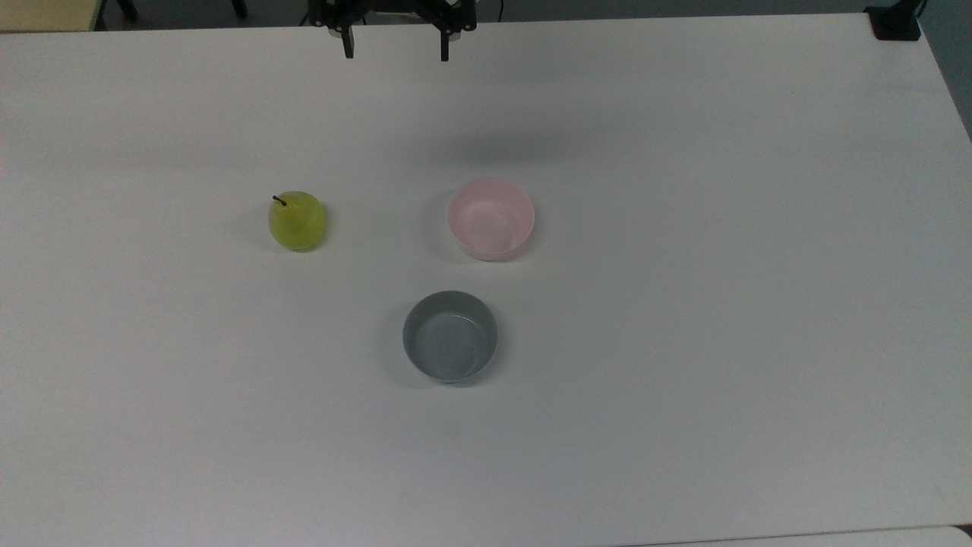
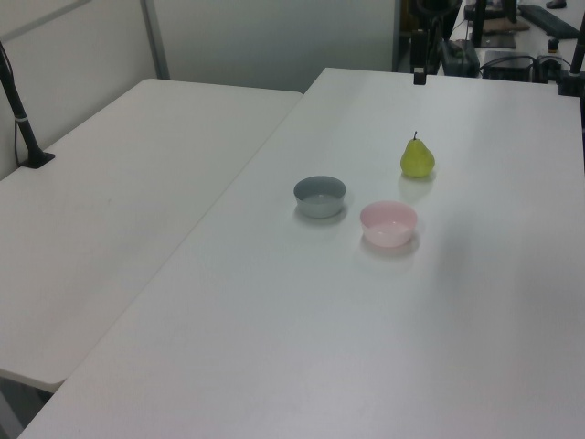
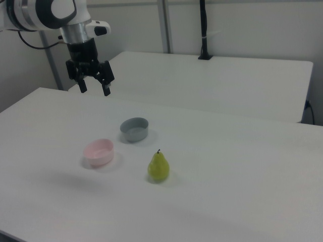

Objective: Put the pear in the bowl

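On the white tabletop (image 1: 683,380) the pear (image 1: 297,221) is standing upright with its dark stem up, well apart from everything else. In the top view it is sitting to the left of the pale pink bowl (image 1: 490,219), and the grey bowl (image 1: 450,336) is lying below and between the two. In the right view the pear (image 3: 158,167) is standing nearest the camera, to the right of the pink bowl (image 3: 99,152), with the grey bowl (image 3: 135,129) behind them. In the left view the pear (image 2: 417,158) is sitting beyond the pink bowl (image 2: 388,223) and the grey bowl (image 2: 320,196).

The hand (image 1: 396,55) is hanging in the air at the top edge of the top view, its two black fingers spread wide and gripping nothing. It is hovering well above the tabletop and well apart from the pear, which is lying lower in the top view and toward the top view's left. In the right view the hand (image 3: 94,90) is hovering high at the upper left, fingers pointing down, with the grey bowl lying between it and the pear.
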### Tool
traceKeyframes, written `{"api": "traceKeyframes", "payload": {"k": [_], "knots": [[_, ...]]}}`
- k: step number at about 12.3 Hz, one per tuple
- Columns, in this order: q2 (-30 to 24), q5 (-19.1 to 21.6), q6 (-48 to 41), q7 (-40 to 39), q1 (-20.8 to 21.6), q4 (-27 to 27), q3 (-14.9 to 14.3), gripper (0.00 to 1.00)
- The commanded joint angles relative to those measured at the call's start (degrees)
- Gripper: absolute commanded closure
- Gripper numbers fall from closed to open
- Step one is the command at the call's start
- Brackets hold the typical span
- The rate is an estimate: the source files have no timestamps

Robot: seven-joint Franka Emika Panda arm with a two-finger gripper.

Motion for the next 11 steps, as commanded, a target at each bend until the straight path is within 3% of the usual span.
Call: {"api": "traceKeyframes", "payload": {"k": [1, 9, 11], "knots": [[-0.2, -0.1, -0.7, -1.2, 0.5, 0.5, -0.4, 0.0], [-0.2, -0.3, -0.6, -1.5, -0.1, 0.6, -0.8, 0.0], [0.3, -2.0, 0.0, -2.2, -0.8, 0.6, -1.2, 0.0]]}}
